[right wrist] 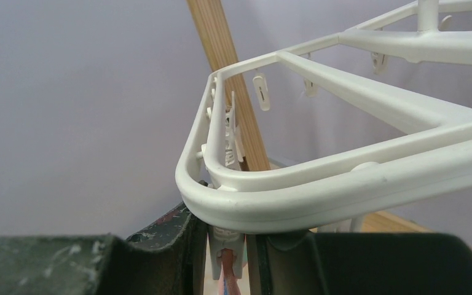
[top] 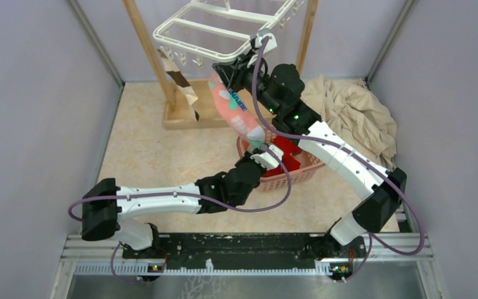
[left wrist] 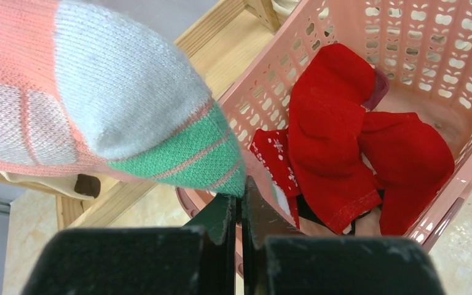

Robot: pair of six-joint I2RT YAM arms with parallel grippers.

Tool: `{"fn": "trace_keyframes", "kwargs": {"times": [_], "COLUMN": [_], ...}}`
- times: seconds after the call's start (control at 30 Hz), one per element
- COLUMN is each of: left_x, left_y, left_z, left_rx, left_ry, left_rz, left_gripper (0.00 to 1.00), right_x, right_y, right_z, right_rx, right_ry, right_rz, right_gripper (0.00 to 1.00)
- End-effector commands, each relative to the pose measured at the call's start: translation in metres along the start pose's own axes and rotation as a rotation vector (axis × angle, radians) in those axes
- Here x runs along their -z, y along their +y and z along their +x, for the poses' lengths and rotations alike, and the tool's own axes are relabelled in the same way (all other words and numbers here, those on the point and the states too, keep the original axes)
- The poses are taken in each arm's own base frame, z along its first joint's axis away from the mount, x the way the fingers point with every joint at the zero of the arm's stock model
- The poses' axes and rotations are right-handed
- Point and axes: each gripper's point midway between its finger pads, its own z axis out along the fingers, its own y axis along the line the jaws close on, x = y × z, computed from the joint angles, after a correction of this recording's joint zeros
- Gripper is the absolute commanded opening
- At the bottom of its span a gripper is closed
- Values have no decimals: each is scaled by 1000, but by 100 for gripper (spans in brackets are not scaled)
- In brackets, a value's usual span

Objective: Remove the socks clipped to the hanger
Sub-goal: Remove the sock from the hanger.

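Lilac walls (top: 31, 93); left fingers (left wrist: 218, 221) pinch sock (left wrist: 129, 104); wrist alone shows right fingers (right wrist: 166, 239) squeezing clip (right wrist: 226, 255).

A pink lattice basket (top: 303, 175) sits around the middle of the pale speckled tabletop (top: 149, 162), with a crumpled beige cloth (top: 358, 115) heaped near it toward the right. At upper centre-left a wooden post frame (top: 147, 50) stands on its flat base, with plain lilac-grey walls (top: 31, 93) around.

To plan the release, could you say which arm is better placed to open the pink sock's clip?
Right: the right gripper clasps the clip on the hanger; left gripper only pinches the sock.
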Motion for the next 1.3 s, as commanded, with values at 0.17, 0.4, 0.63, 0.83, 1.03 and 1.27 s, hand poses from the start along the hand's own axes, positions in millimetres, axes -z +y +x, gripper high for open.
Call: {"fn": "trace_keyframes", "kwargs": {"times": [0.17,0.4,0.63,0.83,1.03,1.27], "left_x": [6,17,21,18,17,18], "left_y": [-5,-33,-47,-51,-52,-47], "left_z": [-17,-32,-35,-44,-66,-80], "left_rx": [80,76,75,66,61,69], "left_ry": [-54,-111,-133,-163,-205,-229], "left_rz": [72,200,255,262,272,267], "left_gripper": [0,0,0,0,0,0], "right_x": [8,8,7,9,13,21], "right_y": [-15,-15,-17,-21,-27,-25], "right_z": [-23,-23,-24,-23,-23,-11], "right_rx": [32,30,30,31,33,31], "right_ry": [-39,-31,-32,-28,-17,14], "right_rz": [70,56,58,66,81,54], "right_gripper": [0,0,0,0,0,30]}}
